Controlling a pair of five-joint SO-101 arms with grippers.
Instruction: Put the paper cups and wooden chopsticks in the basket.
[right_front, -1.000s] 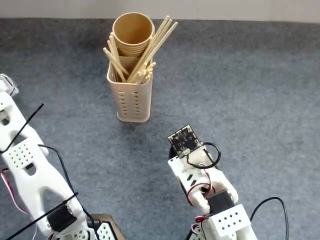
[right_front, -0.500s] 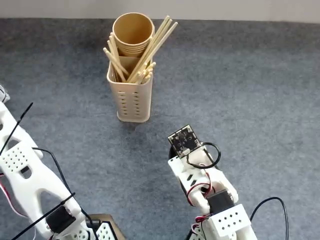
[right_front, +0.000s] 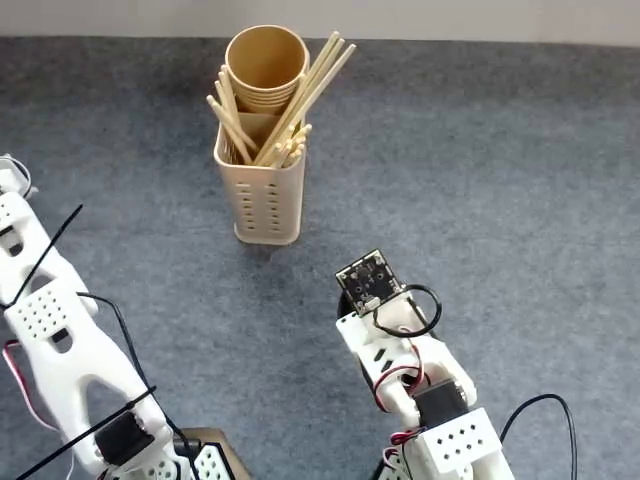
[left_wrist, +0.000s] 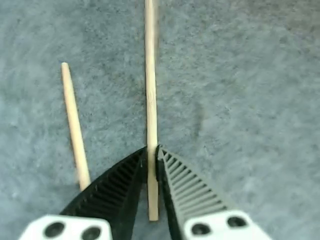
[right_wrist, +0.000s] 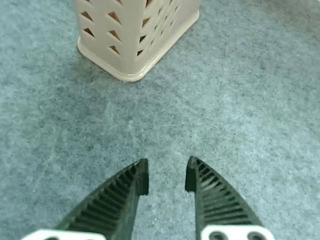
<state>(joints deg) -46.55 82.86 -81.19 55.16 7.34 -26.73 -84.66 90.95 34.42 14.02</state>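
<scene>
1. Basket (right_front: 260, 195): tan, with perforated walls, standing upright on the grey mat (right_front: 500, 180) toward the far side of the table. Your right wrist view shows its lower part (right_wrist: 132, 37), ahead of the claw and well apart from it.

2. Paper cups (right_front: 266, 62): a nested stack, upright in the basket, mouths up, rising above its rim.

3. Bundle of chopsticks (right_front: 305, 90): in the basket beside the cups, leaning against the stack, with the tips fanning out past the rim.

4. Held chopstick (left_wrist: 150, 90): clamped between the closed jaws of your left claw (left_wrist: 151, 151). It runs straight out from the tips over the mat, and a short end reaches back between the fingers. You cannot tell whether it rests on the mat or is lifted.

5. Loose chopstick (left_wrist: 73, 122): lying on the mat just beside the held one, roughly parallel to it and not touching. One end is hidden behind a finger of the left claw.

6. Left arm (right_front: 60, 340): along the near left edge of the table, well apart from the basket.

7. Right claw (right_wrist: 166, 175): jaws parted, hanging over the mat. Your right arm (right_front: 400, 350) sits at the near side, with the basket beyond it.
</scene>
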